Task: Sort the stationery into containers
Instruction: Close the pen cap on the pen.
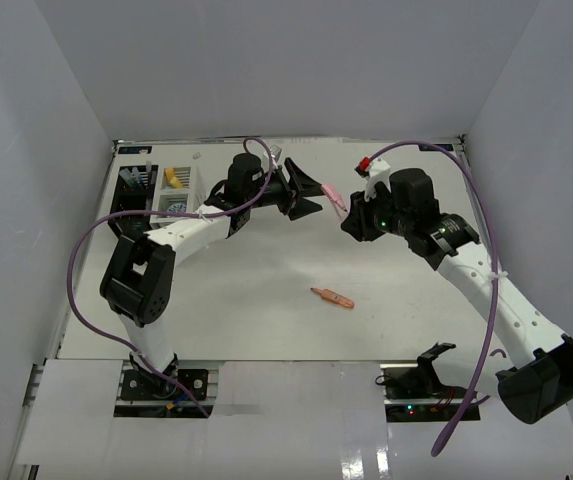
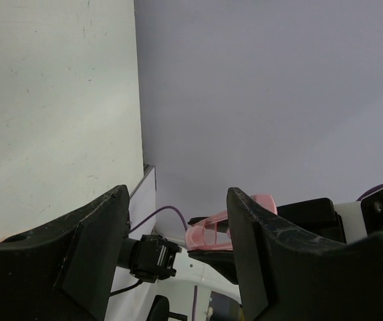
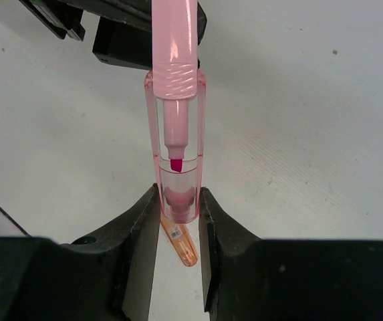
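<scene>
- Stationery nearest the arm bases is 1 orange marker (image 1: 333, 297). It lies flat on the white table (image 1: 266, 335), slightly right of centre and apart from both grippers. In the right wrist view its end shows on the table surface below the fingers.
- Farther in, the right gripper (image 3: 178, 204) is clamped on 1 pink marker (image 3: 174, 73), raised off the table. Its 2 fingers (image 3: 138, 227) press the sides of the clear cap, through which the darker pink tip shows. The jaws stand only as wide as the cap.
- The pink marker's body points away from the right gripper toward the left gripper (image 1: 316, 196), which faces it from the left at mid-table.
- The left gripper's jaws are spread wide and hold nothing. In the left wrist view the marker's pink end shows in the gap beside 1 finger; whether it touches that finger I cannot tell.
- Farthest, at the table's far-left corner, the 2 containers stand side by side. The black organizer (image 1: 129, 192) is on the outside and the white organizer (image 1: 181, 190) is to its right.
- The white organizer holds a yellow marker (image 1: 171, 177). The black organizer holds thin upright items too small to name.
</scene>
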{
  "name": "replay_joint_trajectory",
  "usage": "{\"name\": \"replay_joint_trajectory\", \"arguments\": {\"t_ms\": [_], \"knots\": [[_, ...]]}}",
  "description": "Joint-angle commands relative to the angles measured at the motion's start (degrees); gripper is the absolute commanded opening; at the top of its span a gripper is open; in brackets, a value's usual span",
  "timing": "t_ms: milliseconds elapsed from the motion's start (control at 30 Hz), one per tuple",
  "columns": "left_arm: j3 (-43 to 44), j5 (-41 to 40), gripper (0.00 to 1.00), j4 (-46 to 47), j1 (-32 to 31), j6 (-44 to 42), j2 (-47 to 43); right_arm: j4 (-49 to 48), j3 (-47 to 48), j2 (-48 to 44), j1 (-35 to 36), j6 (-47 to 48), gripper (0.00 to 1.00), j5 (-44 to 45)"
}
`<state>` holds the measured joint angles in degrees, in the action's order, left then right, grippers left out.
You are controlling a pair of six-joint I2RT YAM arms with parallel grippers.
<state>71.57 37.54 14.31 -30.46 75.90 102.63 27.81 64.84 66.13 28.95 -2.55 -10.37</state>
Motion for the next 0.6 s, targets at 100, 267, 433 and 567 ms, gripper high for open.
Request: {"name": "replay_joint_trajectory", "arguments": {"t_ms": [100, 267, 433, 567], "knots": [[0.5, 0.69, 0.71, 1.78, 0.49, -1.19, -3.66, 1.1, -0.68, -0.47, 0.23, 0.79, 0.08, 1.14], [0.85, 1.04, 0.71, 2.22, 0.49, -0.93, -3.58, 1.1, -0.68, -0.12, 0.23, 0.79, 0.08, 1.93], [0.59, 1.66, 0.72, 3.01, 0.49, -0.49, -3.66, 1.02, -0.77, 0.32, 0.14, 0.79, 0.08, 2.02], [0.24, 2.19, 0.73, 3.8, 0.49, 0.21, -3.66, 0.58, -0.85, 0.4, 0.23, 0.7, 0.08, 2.28]]}}
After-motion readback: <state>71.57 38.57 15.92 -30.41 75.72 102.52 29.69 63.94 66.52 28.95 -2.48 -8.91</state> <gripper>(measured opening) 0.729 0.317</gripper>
